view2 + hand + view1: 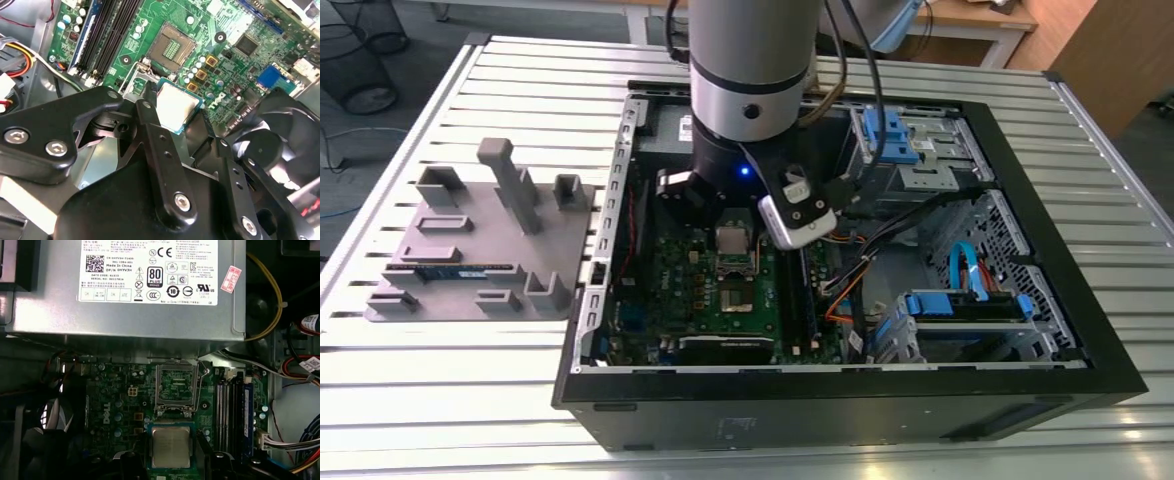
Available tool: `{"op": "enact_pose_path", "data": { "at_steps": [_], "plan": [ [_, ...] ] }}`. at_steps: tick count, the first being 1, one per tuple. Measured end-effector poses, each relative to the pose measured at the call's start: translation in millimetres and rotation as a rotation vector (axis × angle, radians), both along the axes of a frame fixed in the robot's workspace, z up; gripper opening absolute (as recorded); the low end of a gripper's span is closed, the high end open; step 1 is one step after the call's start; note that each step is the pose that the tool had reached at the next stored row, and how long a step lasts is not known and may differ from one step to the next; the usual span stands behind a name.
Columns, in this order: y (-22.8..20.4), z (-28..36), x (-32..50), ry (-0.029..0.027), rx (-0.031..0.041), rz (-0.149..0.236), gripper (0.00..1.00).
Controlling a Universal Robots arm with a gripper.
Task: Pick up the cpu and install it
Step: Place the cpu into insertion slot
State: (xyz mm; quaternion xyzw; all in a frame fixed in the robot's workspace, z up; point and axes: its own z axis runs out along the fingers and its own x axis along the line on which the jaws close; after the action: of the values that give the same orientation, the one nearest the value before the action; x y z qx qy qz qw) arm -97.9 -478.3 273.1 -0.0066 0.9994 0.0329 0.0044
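The gripper (pixel 175 104) is holding the cpu (pixel 177 107) over the motherboard (pixel 240 75), just beside the open socket (pixel 172 48).

In the second wrist view its two black fingers (pixel 150 120) are pressing against opposite edges of the silvery chip, so the pincer is clamped on it. In the first wrist view the cpu (pixel 171 446) is hanging over the board on the side of the socket (pixel 175 385) away from the power supply (pixel 125 315), with the memory slots (pixel 230 410) running alongside. In the exterior view the arm (pixel 747 60) is reaching down into the open computer case (pixel 854 400), which is lying on the slatted table (pixel 520 80). A grey fixture tray (pixel 467 230) near the table's edge at the exterior view's left is carrying a memory stick (pixel 451 271).
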Motion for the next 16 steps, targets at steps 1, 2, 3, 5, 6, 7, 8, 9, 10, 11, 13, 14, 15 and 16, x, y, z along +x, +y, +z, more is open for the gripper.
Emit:
{"op": "enact_pose_path", "data": {
  "at_steps": [1,2,3,5,6,7,8,9,10,11,13,14,15,16],
  "plan": [
    [0.0,-1.8,0.1,0.0001,-0.0001,0.000,0.47],
    [0.0,-3.6,0.3,0.0001,-0.0001,0.000,0.47],
    [0.0,-5.5,0.5,0.0002,-0.0003,0.000,0.47],
    [0.0,-8.3,0.6,0.0004,-0.0013,0.000,0.47],
    [0.0,-8.6,0.6,0.0005,-0.0014,0.000,0.47],
    [0.0,-8.6,0.6,0.0006,-0.0015,0.000,0.47],
    [0.0,-8.6,0.6,0.0006,-0.0016,0.000,0.47],
    [0.0,-9.1,0.6,0.0004,-0.0013,0.000,0.47],
    [0.0,-9.4,0.6,0.0005,-0.0013,0.000,0.47],
    [0.0,-9.4,0.6,0.0005,-0.0014,0.000,0.47],
    [0.0,-9.4,0.6,0.0005,-0.0013,0.000,0.47],
    [0.0,-9.4,0.6,0.0005,-0.0014,0.000,0.47],
    [0.0,-9.4,0.6,0.0005,-0.0013,0.000,0.47],
    [0.0,-9.5,0.6,0.0004,-0.0013,0.000,0.47]
  ]
}}
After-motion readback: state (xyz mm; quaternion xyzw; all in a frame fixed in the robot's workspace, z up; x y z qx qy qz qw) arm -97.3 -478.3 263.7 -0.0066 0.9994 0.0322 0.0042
